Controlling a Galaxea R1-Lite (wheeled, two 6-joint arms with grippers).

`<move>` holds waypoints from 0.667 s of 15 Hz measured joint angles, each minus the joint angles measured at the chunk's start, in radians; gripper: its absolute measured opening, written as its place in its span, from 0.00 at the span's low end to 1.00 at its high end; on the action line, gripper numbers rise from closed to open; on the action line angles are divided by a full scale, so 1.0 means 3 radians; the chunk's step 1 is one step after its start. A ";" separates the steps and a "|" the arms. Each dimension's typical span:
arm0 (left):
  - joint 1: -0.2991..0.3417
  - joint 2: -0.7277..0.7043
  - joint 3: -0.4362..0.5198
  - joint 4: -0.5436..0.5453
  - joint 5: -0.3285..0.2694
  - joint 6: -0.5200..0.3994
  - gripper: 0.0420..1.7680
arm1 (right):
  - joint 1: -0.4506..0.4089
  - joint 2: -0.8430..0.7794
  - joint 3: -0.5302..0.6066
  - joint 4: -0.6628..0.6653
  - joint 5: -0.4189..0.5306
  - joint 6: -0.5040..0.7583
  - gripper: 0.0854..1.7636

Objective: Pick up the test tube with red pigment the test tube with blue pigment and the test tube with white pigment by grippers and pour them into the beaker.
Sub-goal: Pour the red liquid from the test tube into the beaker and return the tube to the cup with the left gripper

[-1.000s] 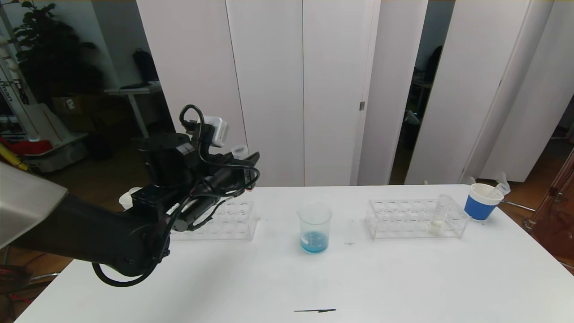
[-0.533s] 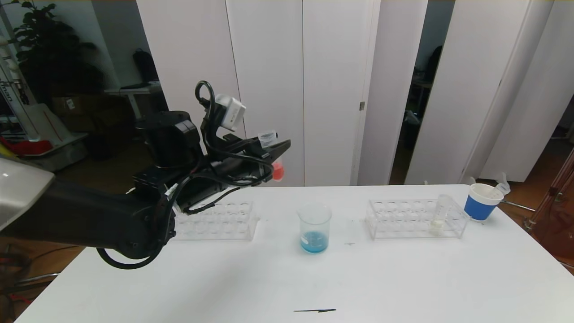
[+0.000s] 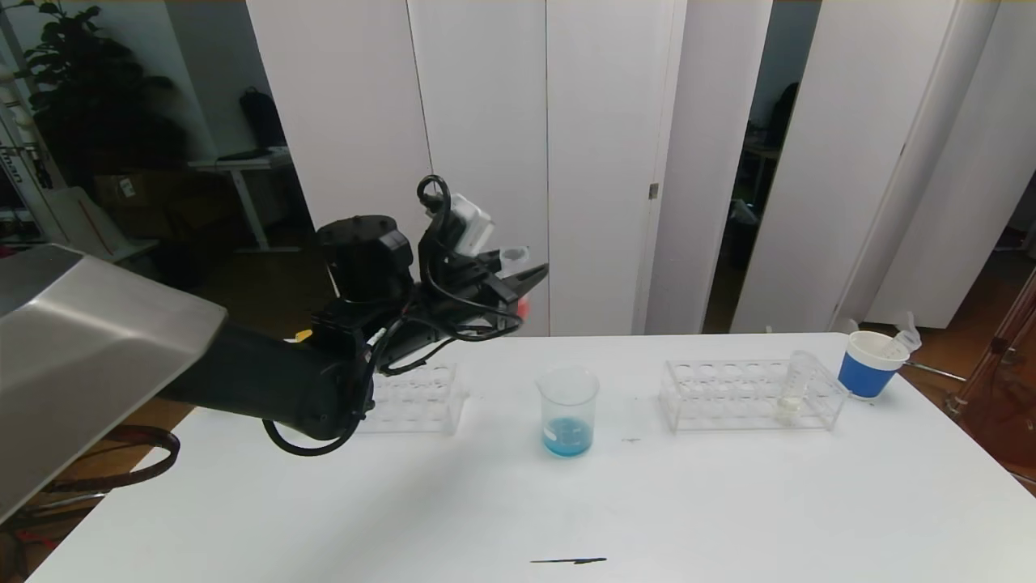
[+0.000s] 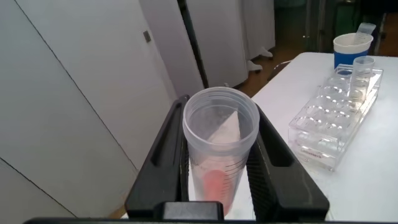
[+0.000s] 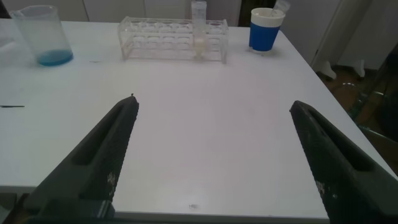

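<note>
A: What has changed?
B: The left hand (image 3: 518,285), pinching the red tube (image 4: 219,155), has swung up from the left rack (image 3: 417,394) toward the beaker (image 3: 568,410) mid-counter; pouring likely follows.
A: The others?
B: The white tube (image 3: 793,387) waits in the right rack (image 3: 728,397); the right hand (image 5: 217,155) is spread.

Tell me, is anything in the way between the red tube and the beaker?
No. The left hand holds the red test tube up in the air, and nothing shows between it and the beaker.
</note>
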 joint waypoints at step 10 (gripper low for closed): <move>-0.0005 0.0442 -0.0107 -0.0104 -0.0053 0.1609 0.33 | -0.0001 0.0000 0.0000 0.0001 -0.0001 0.0000 0.99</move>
